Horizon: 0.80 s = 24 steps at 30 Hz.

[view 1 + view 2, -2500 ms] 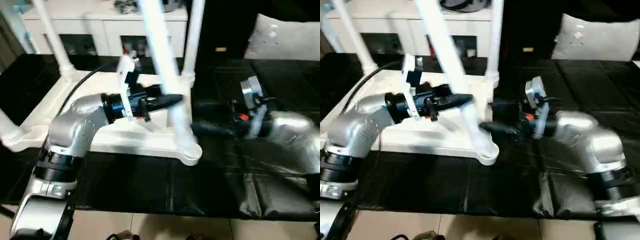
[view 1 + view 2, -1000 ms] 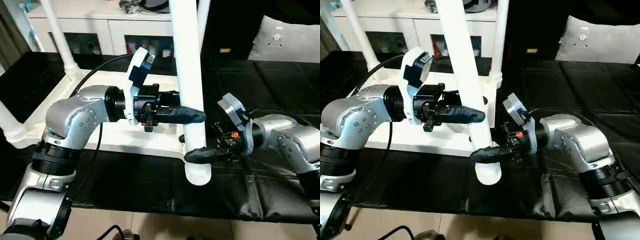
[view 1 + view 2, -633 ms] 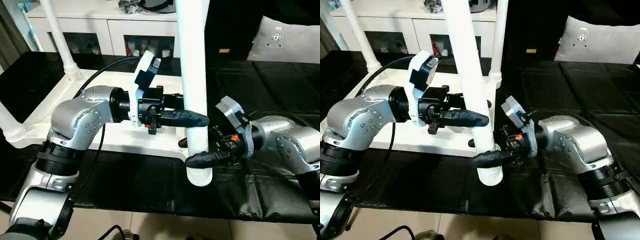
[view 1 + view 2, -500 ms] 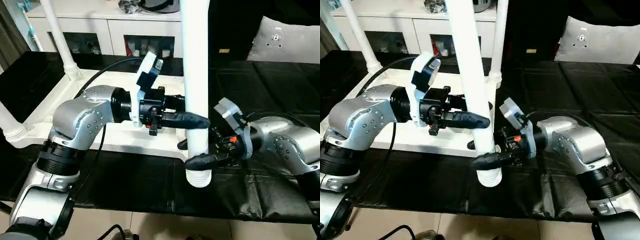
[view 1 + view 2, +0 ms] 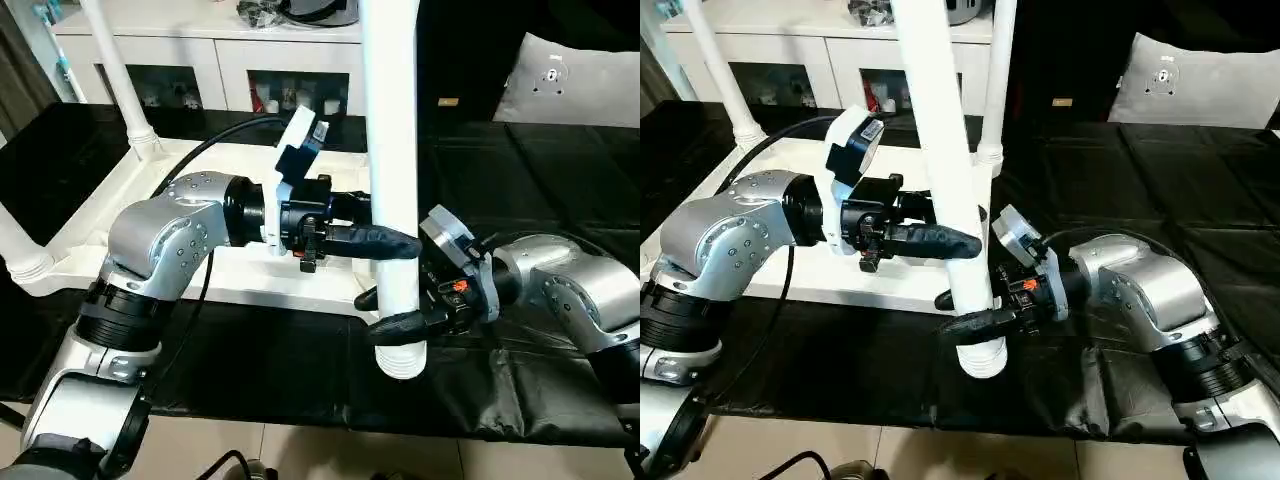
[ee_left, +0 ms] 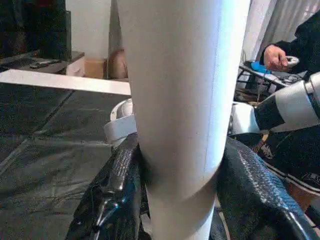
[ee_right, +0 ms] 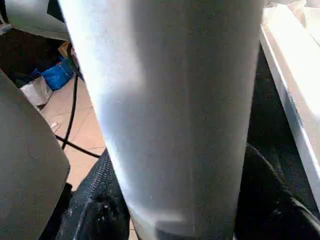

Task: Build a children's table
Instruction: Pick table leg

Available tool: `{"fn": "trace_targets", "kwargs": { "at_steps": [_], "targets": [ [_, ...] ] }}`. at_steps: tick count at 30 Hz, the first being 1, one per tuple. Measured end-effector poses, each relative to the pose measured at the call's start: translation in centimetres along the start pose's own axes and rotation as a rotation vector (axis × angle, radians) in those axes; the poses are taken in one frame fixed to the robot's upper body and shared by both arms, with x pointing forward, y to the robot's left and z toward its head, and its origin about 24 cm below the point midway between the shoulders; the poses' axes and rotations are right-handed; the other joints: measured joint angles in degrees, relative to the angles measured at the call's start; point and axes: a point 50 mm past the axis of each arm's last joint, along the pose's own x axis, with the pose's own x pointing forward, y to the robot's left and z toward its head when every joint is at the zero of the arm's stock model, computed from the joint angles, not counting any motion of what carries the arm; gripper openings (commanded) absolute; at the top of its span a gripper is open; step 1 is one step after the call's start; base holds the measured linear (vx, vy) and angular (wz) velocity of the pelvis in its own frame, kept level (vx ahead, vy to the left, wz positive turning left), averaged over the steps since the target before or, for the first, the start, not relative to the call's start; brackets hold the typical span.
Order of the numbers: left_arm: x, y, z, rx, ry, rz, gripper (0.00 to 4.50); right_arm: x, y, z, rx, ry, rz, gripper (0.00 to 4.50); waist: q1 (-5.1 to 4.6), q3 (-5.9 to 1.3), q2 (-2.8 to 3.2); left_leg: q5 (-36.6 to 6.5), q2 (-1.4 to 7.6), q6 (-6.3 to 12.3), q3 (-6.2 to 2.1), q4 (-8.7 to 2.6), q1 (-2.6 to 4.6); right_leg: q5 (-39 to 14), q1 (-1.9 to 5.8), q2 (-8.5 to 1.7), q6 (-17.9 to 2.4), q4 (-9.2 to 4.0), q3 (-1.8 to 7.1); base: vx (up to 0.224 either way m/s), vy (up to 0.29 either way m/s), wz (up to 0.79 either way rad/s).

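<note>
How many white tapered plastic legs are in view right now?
4. The held leg is gripped by the left gripper and right gripper. Three stand in the white tabletop's corner sockets: far-left leg, far-right leg, near-left leg.

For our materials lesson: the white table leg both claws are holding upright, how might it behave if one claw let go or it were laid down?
The table leg looks rigid: it stays straight between the left claw and right claw. Being round and tapered, it would probably roll in a curve. Its smooth plastic might slip, and held low by one claw, the long top would likely tip.
</note>
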Motion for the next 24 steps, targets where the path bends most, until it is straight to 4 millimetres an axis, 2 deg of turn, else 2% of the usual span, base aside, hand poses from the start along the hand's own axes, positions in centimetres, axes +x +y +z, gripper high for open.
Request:
{"fn": "trace_targets", "kwargs": {
  "at_steps": [12,13,14,16,19,24],
  "targets": [
    [0.0,0.2,-0.1,-0.024,-0.006,0.029,1.80,0.0,-0.2,-0.1,0.000,-0.009,-0.023,1.98,0.02,-0.01,0.01,0.0,0.00,0.00,0.00,0.04,0.01,0.0,0.01,0.00,0.0,0.04,-0.01,0.000,0.000,0.00],
    [0.1,0.3,-0.2,-0.029,-0.011,0.030,2.36,0.0,-0.2,-0.2,0.003,-0.016,-0.028,1.97,0.04,-0.01,0.02,0.0,0.00,0.00,-0.01,0.04,0.01,0.0,0.02,0.00,0.0,0.04,0.00,0.000,0.000,0.00],
    [0.2,0.3,-0.2,-0.030,-0.016,0.036,2.50,0.1,-0.2,-0.2,0.004,-0.025,-0.032,1.96,0.09,-0.01,0.02,0.0,0.00,0.00,-0.01,0.05,0.01,0.0,0.02,0.00,0.0,0.04,0.00,0.000,0.000,0.00],
    [0.5,0.3,-0.3,-0.035,-0.023,0.059,2.57,0.6,-0.2,-0.4,0.013,-0.047,-0.036,1.95,0.06,-0.02,0.04,0.0,0.01,0.00,-0.02,0.05,0.02,0.2,0.04,0.00,-0.3,0.03,-0.01,0.000,0.000,0.00],
    [1.5,0.2,-0.5,-0.046,-0.059,0.069,2.95,1.9,-0.1,-1.2,0.033,-0.088,-0.036,1.91,0.22,-0.04,0.08,0.0,0.01,0.00,-0.03,0.05,0.00,0.2,0.05,0.00,-0.3,0.01,-0.02,0.000,0.000,0.00],
    [2.2,0.1,-0.5,-0.051,-0.130,0.100,2.94,3.3,-0.6,-0.9,-0.012,-0.192,-0.102,1.91,0.14,-0.06,0.15,0.0,0.03,-0.02,-0.03,0.06,0.04,0.2,0.04,0.00,-0.2,0.02,-0.03,0.000,0.000,0.00]
  ]
}}
